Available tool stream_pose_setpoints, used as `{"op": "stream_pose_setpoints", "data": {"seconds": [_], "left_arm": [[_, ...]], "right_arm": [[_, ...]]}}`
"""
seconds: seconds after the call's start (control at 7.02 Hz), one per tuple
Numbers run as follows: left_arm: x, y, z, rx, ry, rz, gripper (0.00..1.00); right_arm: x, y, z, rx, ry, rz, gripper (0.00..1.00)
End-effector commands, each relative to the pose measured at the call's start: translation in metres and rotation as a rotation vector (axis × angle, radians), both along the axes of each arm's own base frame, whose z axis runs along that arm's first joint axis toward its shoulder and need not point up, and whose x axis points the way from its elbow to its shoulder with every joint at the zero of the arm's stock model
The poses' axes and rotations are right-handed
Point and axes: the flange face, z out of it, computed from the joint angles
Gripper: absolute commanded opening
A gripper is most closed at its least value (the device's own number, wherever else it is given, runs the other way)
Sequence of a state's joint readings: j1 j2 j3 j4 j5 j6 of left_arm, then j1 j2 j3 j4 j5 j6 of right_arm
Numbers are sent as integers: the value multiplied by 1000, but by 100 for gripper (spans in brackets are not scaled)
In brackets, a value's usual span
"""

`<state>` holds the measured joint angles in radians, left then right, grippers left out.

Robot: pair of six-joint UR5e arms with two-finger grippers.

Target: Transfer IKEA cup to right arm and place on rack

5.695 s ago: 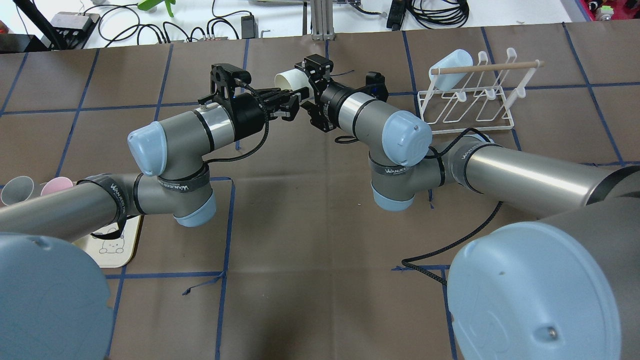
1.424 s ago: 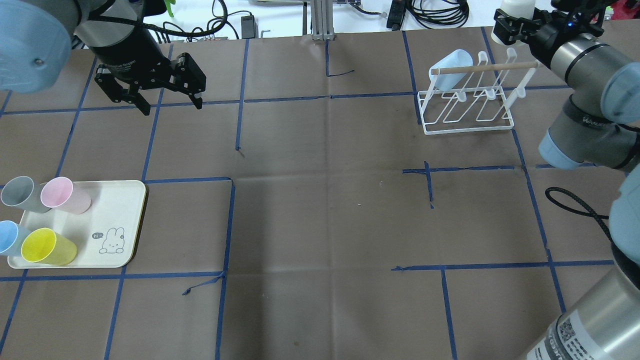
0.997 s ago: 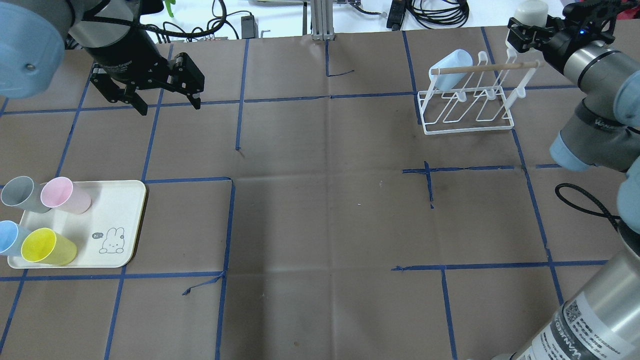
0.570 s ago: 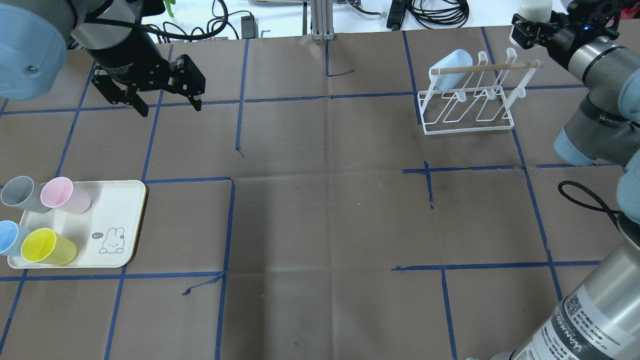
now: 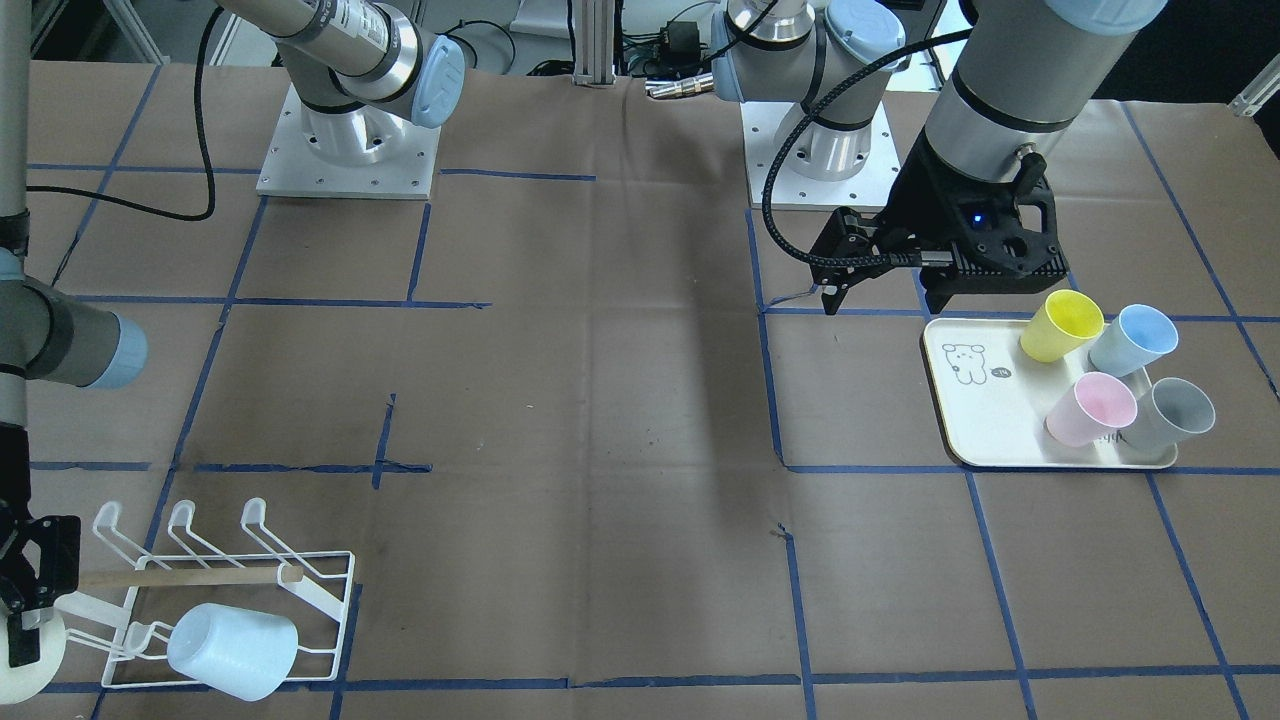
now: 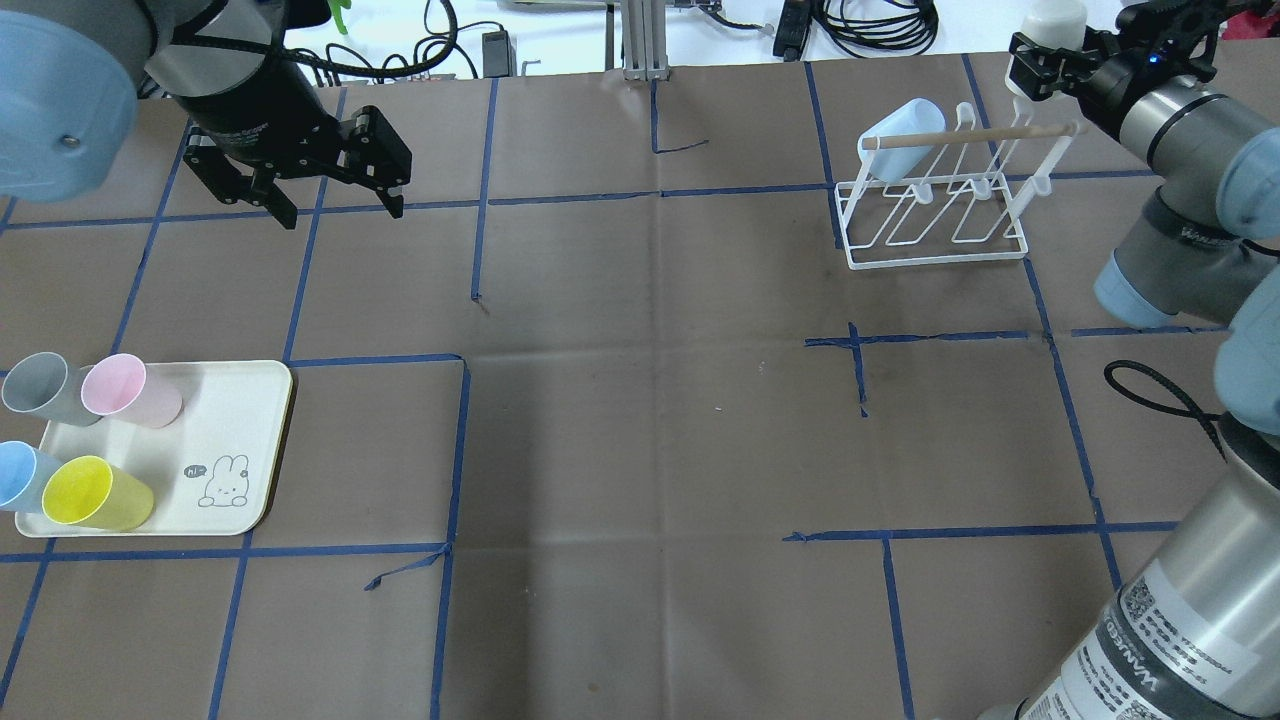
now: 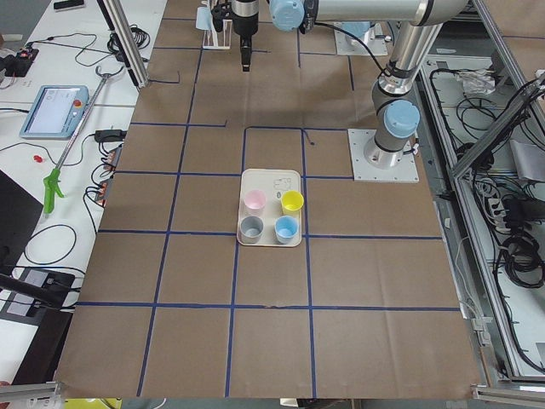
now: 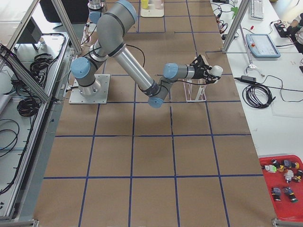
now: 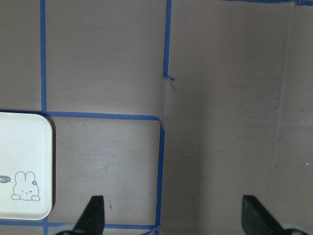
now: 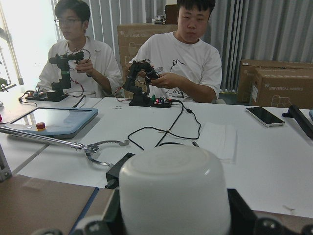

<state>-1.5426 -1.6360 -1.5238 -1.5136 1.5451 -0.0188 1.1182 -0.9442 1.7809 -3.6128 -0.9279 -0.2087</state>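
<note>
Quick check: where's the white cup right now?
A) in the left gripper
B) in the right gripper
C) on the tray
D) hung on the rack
B: the white cup sits between the fingers of the right gripper, just off the end of the rack, which carries only a blue cup; the left gripper is open and empty.
</note>
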Motion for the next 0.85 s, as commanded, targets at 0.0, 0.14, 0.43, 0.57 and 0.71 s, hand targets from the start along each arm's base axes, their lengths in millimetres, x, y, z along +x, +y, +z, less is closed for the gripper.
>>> {"op": "stream_pose_setpoints", "data": {"seconds": [0.0, 0.14, 0.43, 0.57, 0.71], "left_arm": [[0, 0, 0, -4, -1, -2, 99], [0, -1, 1, -10, -2, -2, 99], [0, 0, 2, -12, -3, -2, 99], [0, 0, 3, -13, -3, -2, 99], [-1, 1, 2, -12, -3, -2, 99]], "right_arm": [[4, -2, -10, 11, -7, 7, 21], [4, -2, -13, 14, -10, 8, 21], [4, -4, -29, 30, -16, 8, 19], [4, -2, -32, 29, -17, 8, 19], [4, -1, -34, 34, -18, 7, 19]]}}
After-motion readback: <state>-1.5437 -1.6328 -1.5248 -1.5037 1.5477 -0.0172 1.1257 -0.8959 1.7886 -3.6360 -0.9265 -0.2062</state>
